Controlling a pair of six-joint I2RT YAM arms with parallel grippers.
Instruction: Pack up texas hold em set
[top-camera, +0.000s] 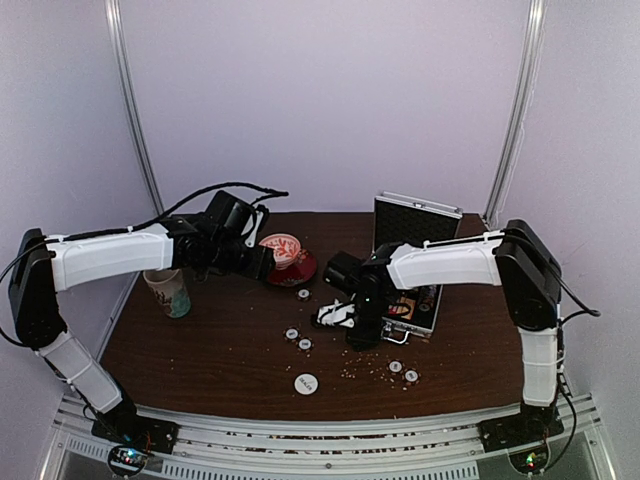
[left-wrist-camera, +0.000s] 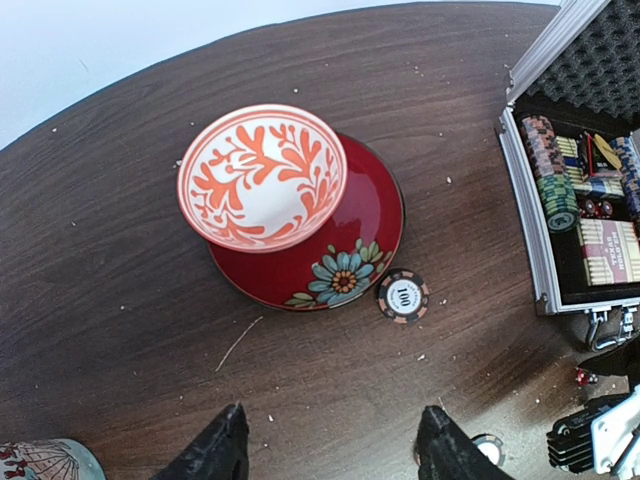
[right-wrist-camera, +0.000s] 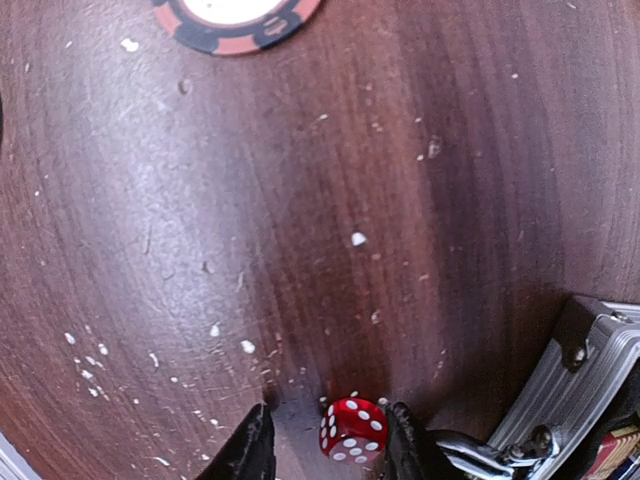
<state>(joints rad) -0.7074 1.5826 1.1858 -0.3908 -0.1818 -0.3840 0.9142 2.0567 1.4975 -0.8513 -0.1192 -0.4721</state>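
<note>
Nearest the bases, loose on the table (top-camera: 200, 350): white disc (top-camera: 306, 383) and a few poker chips (top-camera: 291, 334), not yet packed. Further in, right gripper (right-wrist-camera: 330, 448) down low, jaws narrow around the tiny red die (right-wrist-camera: 352, 430), small gap on one side. Danger of flicking the die away by closing off-centre. Beyond, left gripper (left-wrist-camera: 335, 455) wide apart and empty, short of the 100 chip (left-wrist-camera: 403, 296) just beside the saucer (left-wrist-camera: 375, 215); danger of nudging the bowl (left-wrist-camera: 262, 175). Farthest, briefcase (top-camera: 415, 228) lid up, partly filled.
</note>
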